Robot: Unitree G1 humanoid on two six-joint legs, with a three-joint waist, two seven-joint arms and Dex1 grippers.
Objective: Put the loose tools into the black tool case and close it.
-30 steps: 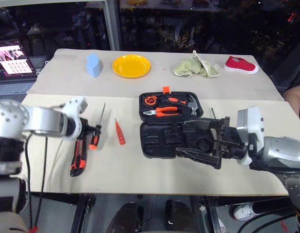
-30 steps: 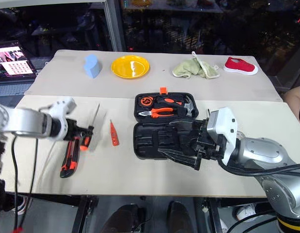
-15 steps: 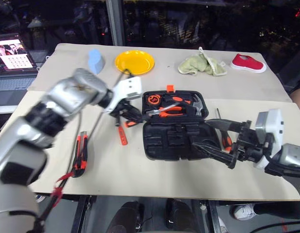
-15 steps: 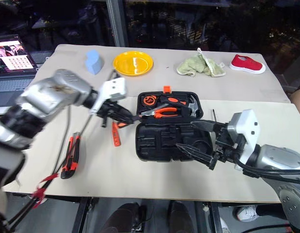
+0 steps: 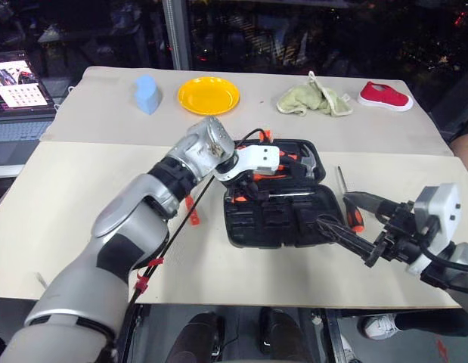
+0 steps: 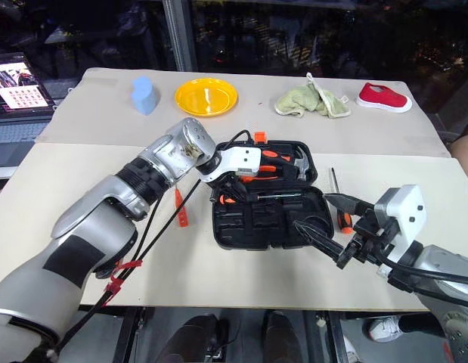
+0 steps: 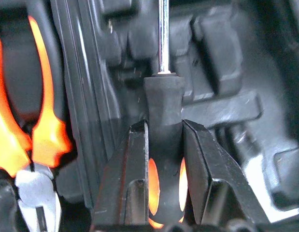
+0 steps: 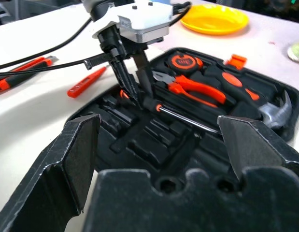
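The table (image 5: 60,227) has a beige cover, with dark windows behind it. The open case (image 5: 273,200) lies in the middle. The left claw (image 7: 163,137) pinches the handle of a screwdriver (image 5: 283,194) over the front half of the case. The right claw (image 5: 354,223) is spread wide and empty, just beside the case. A second screwdriver (image 5: 347,203) lies right of the case, the tester (image 6: 180,209) left of it. The right wrist view shows the knife (image 8: 19,77) on the table

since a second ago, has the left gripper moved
Yes. The left gripper, shut on a screwdriver, has swung from beside the utility knife across to the black tool case, now over its tray.
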